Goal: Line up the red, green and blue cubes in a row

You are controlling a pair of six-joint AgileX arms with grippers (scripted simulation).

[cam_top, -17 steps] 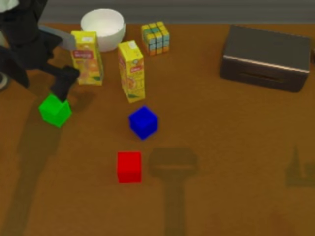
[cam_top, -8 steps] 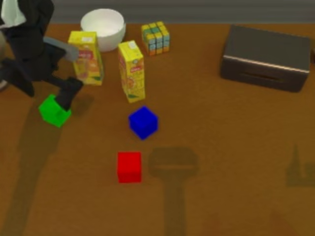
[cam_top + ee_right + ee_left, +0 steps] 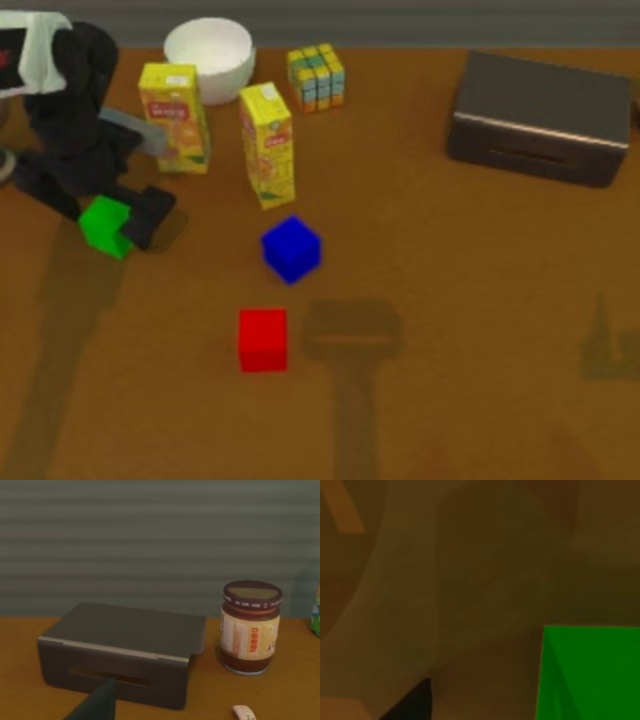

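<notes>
The green cube [image 3: 104,224] sits at the table's left. My left gripper [image 3: 106,214] is down over it, open, with a dark finger on each side. In the left wrist view the green cube [image 3: 590,672] fills one corner, and a gap of bare table separates it from the one fingertip [image 3: 415,706] that shows. The blue cube [image 3: 291,248] lies mid-table, and the red cube [image 3: 263,339] is a little nearer the front. The right arm is out of the top view. My right gripper [image 3: 142,707] hangs open, facing the dark box, with one fingertip [image 3: 101,700] in sight.
Two yellow juice cartons [image 3: 175,117] [image 3: 267,144] stand just behind the green cube. A white bowl [image 3: 209,58] and a multicoloured puzzle cube [image 3: 316,76] are at the back. A dark box [image 3: 540,118] sits at the back right, with a brown jar [image 3: 251,627] beside it.
My left arm has come down and shifted over the green cube, so its fingers now stand on either side of it. The cubes have kept their places.
</notes>
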